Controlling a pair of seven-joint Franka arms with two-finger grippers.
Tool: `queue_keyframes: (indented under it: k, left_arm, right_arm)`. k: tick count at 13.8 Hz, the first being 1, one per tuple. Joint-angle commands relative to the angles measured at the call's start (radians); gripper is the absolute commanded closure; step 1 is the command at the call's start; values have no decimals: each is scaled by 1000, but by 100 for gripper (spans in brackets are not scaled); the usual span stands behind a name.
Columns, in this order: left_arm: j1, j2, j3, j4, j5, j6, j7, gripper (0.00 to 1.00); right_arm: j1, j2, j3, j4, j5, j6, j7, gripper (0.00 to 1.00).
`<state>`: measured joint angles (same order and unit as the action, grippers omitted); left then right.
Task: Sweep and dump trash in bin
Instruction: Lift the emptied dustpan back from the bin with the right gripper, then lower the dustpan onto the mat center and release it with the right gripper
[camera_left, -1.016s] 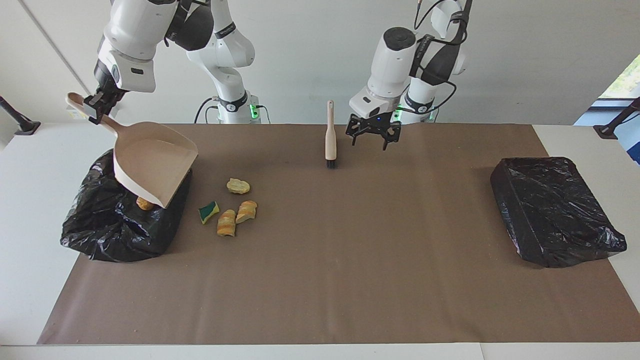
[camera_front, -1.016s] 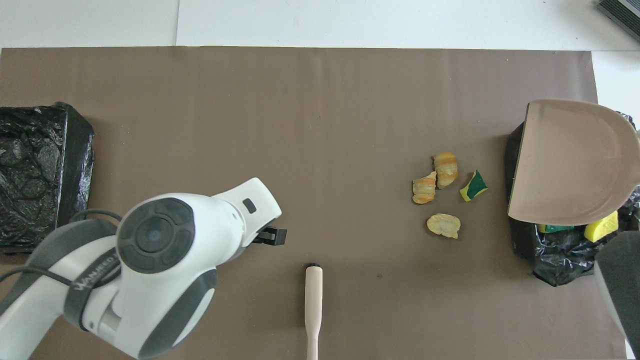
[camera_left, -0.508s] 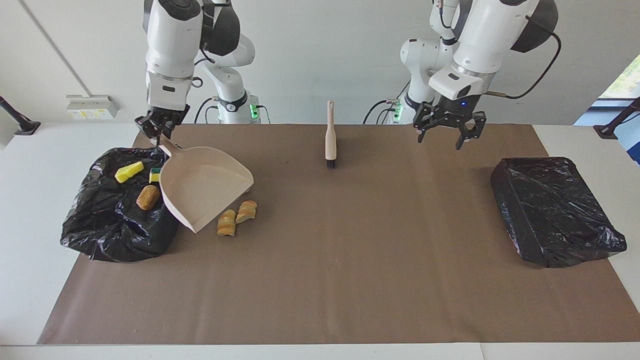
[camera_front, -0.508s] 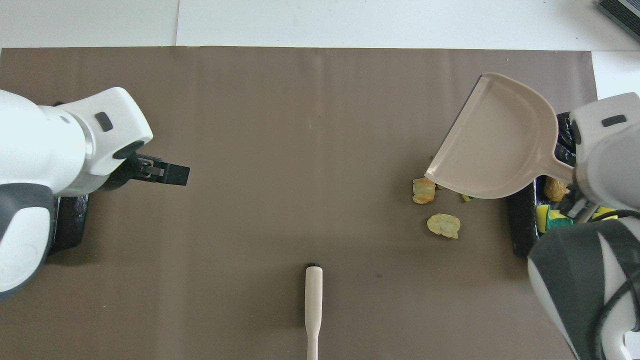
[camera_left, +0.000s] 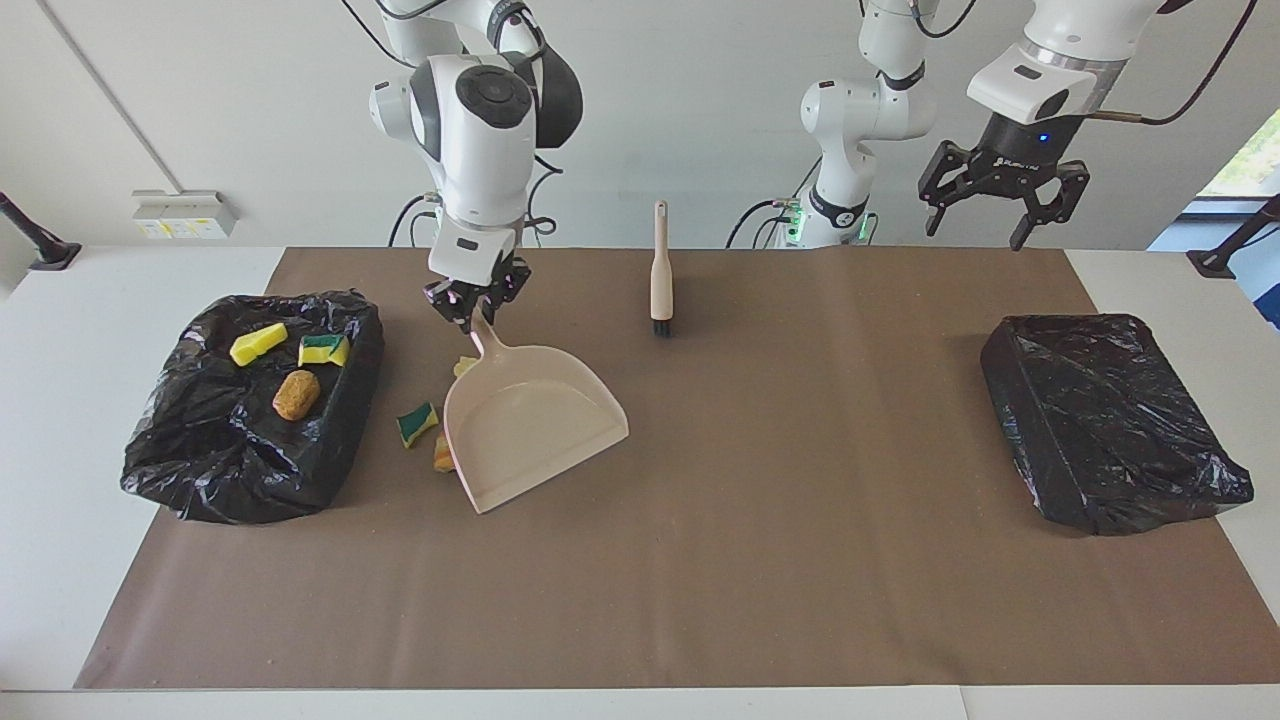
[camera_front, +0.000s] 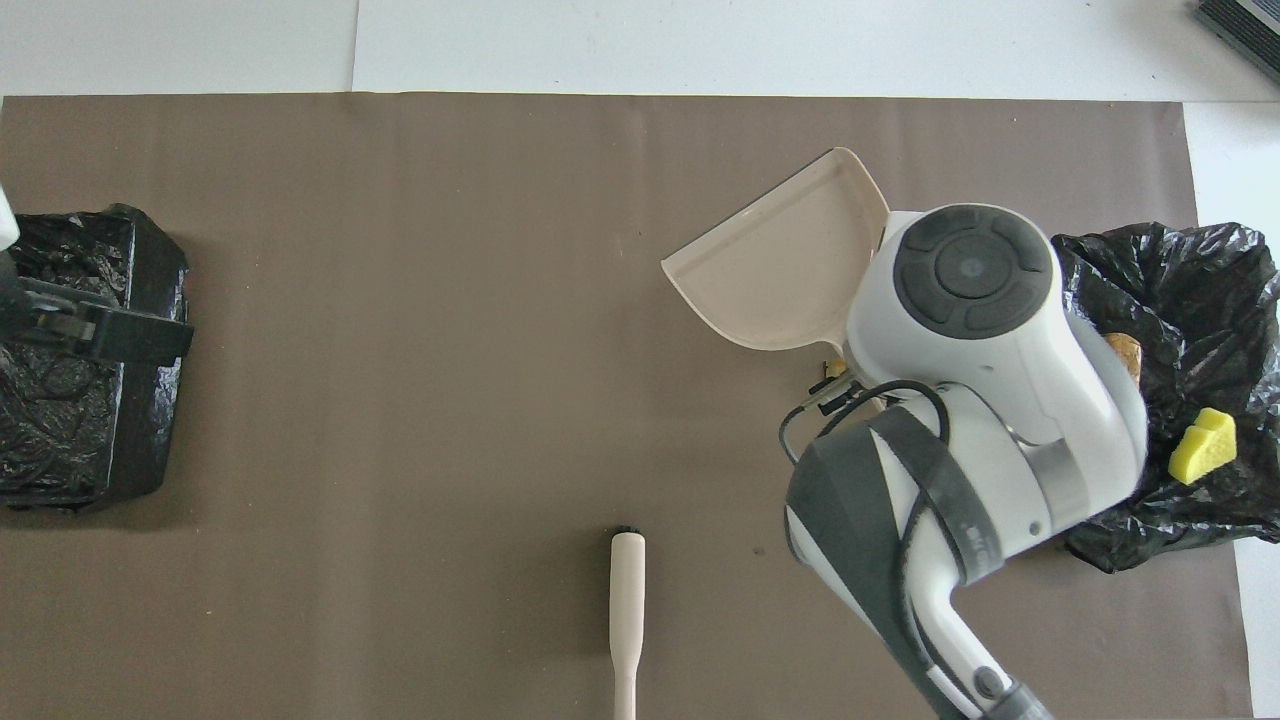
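1. brown mat (camera_left: 700, 560) fills most of both views, white table (camera_left: 60, 400) shows around it.
2. black-bagged bin (camera_left: 1110, 420) at mid right of the facing view is closed over; in the overhead view it is cut off at the left edge.
3. open bin (camera_left: 240, 450) at mid left of the facing view holds a yellow scrap (camera_left: 257, 343), a green-and-yellow piece (camera_left: 323, 349) and a brown chunk (camera_left: 296, 394).
4. dustpan (camera_left: 530, 425) sits left of centre, mouth toward lower right; overhead, the right arm's body hides its handle.
5. right gripper (camera_left: 475, 300) is clamped on the dustpan handle, arm dropping in from the top.
6. left gripper (camera_left: 1003, 190) hangs at upper right, fingers spread, holding nothing.
7. brush (camera_left: 660, 265) lies top centre, bristles toward the frame bottom.
8. loose trash (camera_left: 416, 423) lies between the open bin and the pan; some pieces are partly hidden by the pan.
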<state>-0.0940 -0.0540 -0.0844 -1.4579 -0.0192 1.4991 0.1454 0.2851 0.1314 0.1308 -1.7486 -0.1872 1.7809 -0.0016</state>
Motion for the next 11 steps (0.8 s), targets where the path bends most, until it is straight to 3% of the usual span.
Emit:
queue_keyframes:
  k: [1,5,11]
  left_arm:
    - [11,36,-8,68,18,-63,25,0]
    - [31,57,-9,99,30,-79,25,0]
    - [42,28,-11,82,28,-63,25,0]
  right_arm:
    - [55,164,0,127,83,73,216,100]
    - [146,368,0,285,156,196,561,100]
    - [207,444,0,284,259,336,718,100]
